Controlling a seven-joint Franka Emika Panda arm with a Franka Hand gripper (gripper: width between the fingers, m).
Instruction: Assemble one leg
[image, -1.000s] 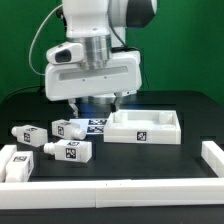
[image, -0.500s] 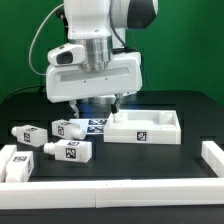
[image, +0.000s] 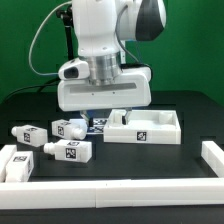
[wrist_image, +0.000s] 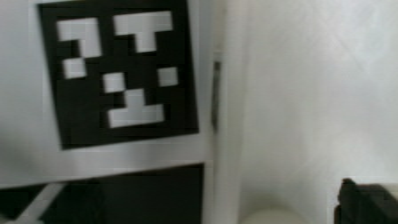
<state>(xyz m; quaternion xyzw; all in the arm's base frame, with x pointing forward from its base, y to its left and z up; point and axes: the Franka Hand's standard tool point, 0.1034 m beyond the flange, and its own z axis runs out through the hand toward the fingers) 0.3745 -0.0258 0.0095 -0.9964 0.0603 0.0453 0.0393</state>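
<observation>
Getting a super close, blurry look at a black-and-white tag (wrist_image: 121, 75) sitting on a flat white surface (wrist_image: 125, 160). Catching a thin straight edge (wrist_image: 215, 100) running just beside the tag, with white carrying on past it. Noticing a dark patch (wrist_image: 107, 200) just beyond the tag and a small dark bit (wrist_image: 370, 202) across the edge, too blurry for naming either.

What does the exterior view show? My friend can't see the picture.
A white robot hand hangs low over a black table, by the corner of a white tray. Four small white legs with black-and-white tags lie on the table, toward the exterior view's left of the tray.
</observation>
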